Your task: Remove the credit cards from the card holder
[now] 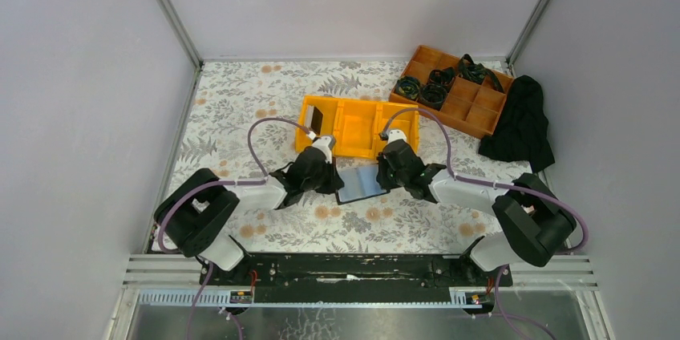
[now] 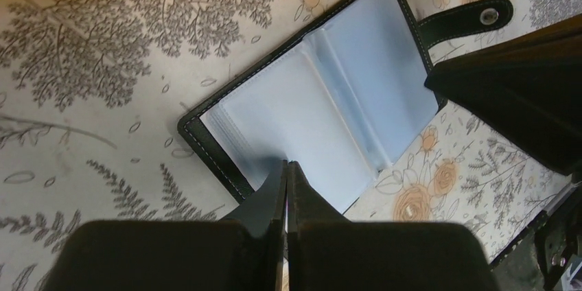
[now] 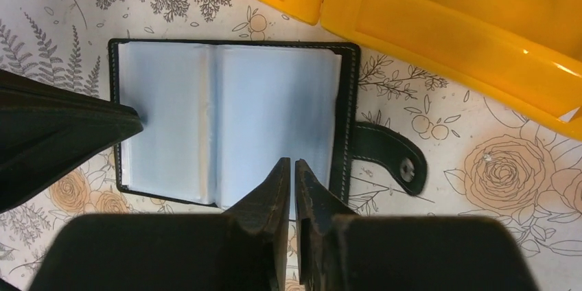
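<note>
The card holder (image 1: pixel 361 184) lies open and flat on the flowered tablecloth between my two arms, just in front of the yellow bin. Its pale blue-grey plastic sleeves (image 3: pixel 268 112) face up, and the snap strap (image 3: pixel 391 157) sticks out on its right side. No credit cards show apart from the sleeves. My left gripper (image 2: pixel 286 163) is shut, with its tips at the left edge of the holder's (image 2: pixel 322 92) left page. My right gripper (image 3: pixel 288 160) is all but shut, a thin slit between the tips, which sit over the right page's near edge.
The yellow three-compartment bin (image 1: pixel 353 99) stands just behind the holder, with a small dark rectangle (image 1: pixel 316 119) leaning in its left compartment. An orange divided tray (image 1: pixel 473 119) holding black coiled items sits at the back right. A black cloth (image 1: pixel 521 119) lies beside it.
</note>
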You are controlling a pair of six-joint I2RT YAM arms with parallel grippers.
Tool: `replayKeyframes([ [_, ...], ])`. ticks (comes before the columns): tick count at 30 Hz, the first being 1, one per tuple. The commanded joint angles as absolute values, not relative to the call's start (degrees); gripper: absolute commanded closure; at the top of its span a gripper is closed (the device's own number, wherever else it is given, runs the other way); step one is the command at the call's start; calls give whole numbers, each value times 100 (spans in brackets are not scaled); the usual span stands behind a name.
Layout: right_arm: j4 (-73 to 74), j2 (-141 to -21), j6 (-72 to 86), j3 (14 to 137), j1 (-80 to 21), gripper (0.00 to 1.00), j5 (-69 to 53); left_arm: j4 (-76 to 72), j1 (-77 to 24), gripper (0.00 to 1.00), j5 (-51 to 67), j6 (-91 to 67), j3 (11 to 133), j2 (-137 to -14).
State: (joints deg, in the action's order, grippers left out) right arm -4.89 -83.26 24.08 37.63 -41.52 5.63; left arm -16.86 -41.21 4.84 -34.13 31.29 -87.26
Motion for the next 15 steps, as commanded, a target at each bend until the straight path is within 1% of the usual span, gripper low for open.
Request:
replayKeyframes([
  [1, -819, -8450, 2463, 3765, -4164, 81, 796, -1693, -4148, 100, 412, -3445, 3359, -9175],
  [2, -840, -8486, 2461, 3754, -4165, 78, 788, -1648, -4148, 100, 413, -3450, 3384, -9241],
  [4, -892, -8566, 2467, 3740, -4165, 76, 733, -1634, -4150, 100, 413, -3458, 3398, -9338],
  [8, -981, -8735, 2481, 3734, -4164, 81, 695, -1515, -4149, 100, 308, -3435, 3446, -9386],
  [11, -929, -8735, 2523, 3740, -4166, 81, 788, -1375, -4151, 100, 183, -3390, 3498, -9387],
  [15, -751, -8413, 2565, 3699, -4086, 81, 947, -1294, -4140, 100, 95, -3358, 3524, -9382],
])
